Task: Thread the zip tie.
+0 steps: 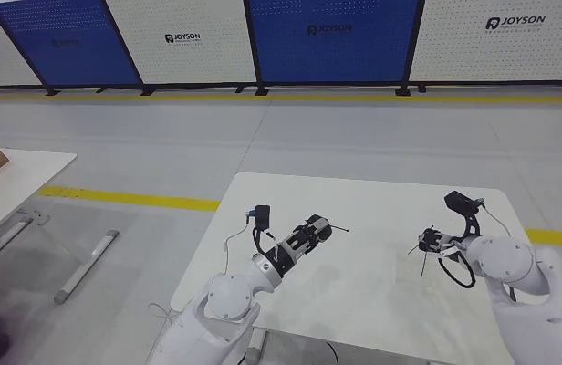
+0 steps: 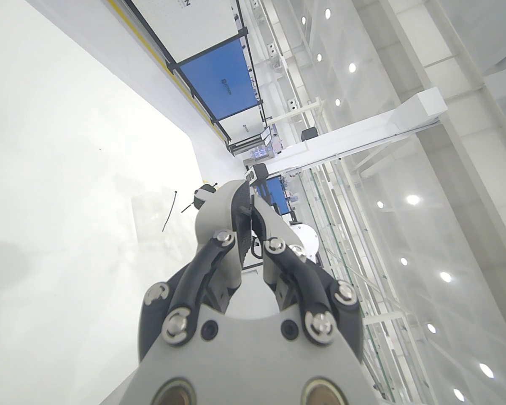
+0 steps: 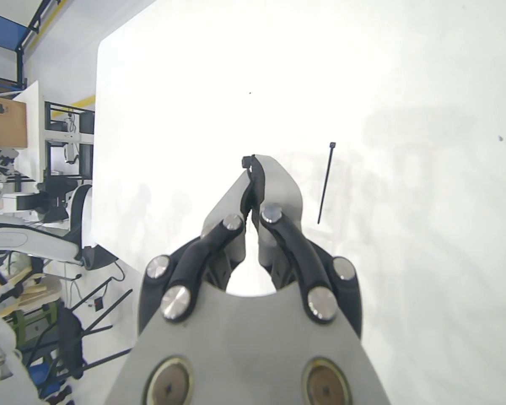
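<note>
Pinches zip tie (image 3: 246,162) in right end effector (image 3: 252,176); squeezes left end effector (image 2: 249,191) together. Has loose zip tie (image 3: 325,183) on tabletop (image 3: 278,65), lengthwise near-to-far, head far.

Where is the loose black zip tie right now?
Seen from the right wrist, the loose zip tie lies flat on the white table, on the robot's right side, just beside the right gripper but not touching it.

On the table (image 1: 372,196), right of its middle, lies a zip tie (image 3: 325,183) beside my right gripper (image 3: 251,166); my left gripper (image 2: 250,191) is left of middle.
</note>
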### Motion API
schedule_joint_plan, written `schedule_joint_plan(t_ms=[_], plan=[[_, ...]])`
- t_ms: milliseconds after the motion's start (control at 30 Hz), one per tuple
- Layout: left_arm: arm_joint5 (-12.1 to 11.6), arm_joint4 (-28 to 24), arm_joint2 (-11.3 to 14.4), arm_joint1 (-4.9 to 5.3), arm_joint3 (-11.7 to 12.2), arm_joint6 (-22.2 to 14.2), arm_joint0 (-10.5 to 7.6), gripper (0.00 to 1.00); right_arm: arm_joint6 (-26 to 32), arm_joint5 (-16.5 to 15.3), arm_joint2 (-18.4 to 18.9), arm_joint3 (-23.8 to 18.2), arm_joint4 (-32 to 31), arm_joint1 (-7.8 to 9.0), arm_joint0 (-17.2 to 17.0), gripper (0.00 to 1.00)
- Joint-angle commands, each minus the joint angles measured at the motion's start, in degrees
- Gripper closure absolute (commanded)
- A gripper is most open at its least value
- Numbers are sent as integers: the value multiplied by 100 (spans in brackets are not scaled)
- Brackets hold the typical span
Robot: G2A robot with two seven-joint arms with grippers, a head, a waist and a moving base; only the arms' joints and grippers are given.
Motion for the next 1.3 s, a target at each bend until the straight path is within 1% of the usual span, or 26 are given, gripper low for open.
schedule_joint_plan(t_ms=[0, 67, 100, 200, 300, 367, 433, 467, 500, 533, 567, 967, 1000, 1033, 1067, 1133, 1167, 1200, 1233, 1267], plan=[[0, 0, 0, 0, 0, 0, 0, 100, -62, -8, -14, 5, -46, 0, -18, 100], [0, 0, 0, 0, 0, 0, 0, 100, -504, 0, -156, 24, -281, -20, -152, 100], [0, 0, 0, 0, 0, 0, 0, 100, -720, 0, -139, 43, -170, -47, -202, 100], [0, 0, 0, 0, 0, 0, 0, 100, -1361, 0, 41, -66, 585, -149, -334, 100], [0, 0, 0, 0, 0, 0, 0, 100, -2248, 0, 181, -512, 1036, -226, -653, 100], [0, 0, 0, 0, 0, 0, 0, 100, -2862, 0, 204, -892, 1129, -265, -944, 100], [0, 0, 0, 0, 0, 0, 0, 100, -3378, 0, 212, -1168, 1161, -295, -1187, 100], [0, 0, 0, 0, 0, 0, 0, 100, -3725, 0, 202, -1300, 1135, -316, -1338, 100], [0, 0, 0, 0, 0, 0, 0, 100, -3997, 0, 184, -1376, 1088, -334, -1435, 100], [0, 0, 0, 0, 0, 0, 0, 100, -4392, 0, 181, -1409, 1030, -361, -1534, 100], [0, 0, 0, 0, 0, 0, 0, 100, -4634, 0, 166, -1409, 1050, -385, -1596, 100], [0, 0, 0, 0, 0, 0, 0, 100, -4634, 0, 166, -1409, 1050, -385, -1596, 100], [0, 0, 0, 0, 0, 0, 0, 100, -4671, -80, 149, -1408, 1002, -385, -1625, 100], [0, 0, 0, 0, 0, 0, 0, 100, -4865, -200, 147, -1452, 881, -386, -1666, 100], [0, 0, 0, 0, 0, 0, 0, 100, -5145, -301, 155, -1497, 906, -399, -1730, 100], [0, 0, 0, 0, 0, 0, 0, 100, -5592, -538, 161, -1639, 1180, -435, -1884, 100], [0, 0, 0, 0, 0, 0, 0, 100, -5913, -736, 183, -1752, 1300, -454, -1994, 100], [0, 0, 0, 0, 0, 0, 0, 100, -6168, -885, 180, -1850, 1272, -464, -2086, 100], [0, 0, 0, 0, 0, 0, 0, 100, -6331, -982, 151, -1905, 1226, -471, -2192, 100], [0, 0, 0, 0, 0, 0, 0, 100, -6411, -999, 144, -1963, 1235, -477, -2262, 100]])
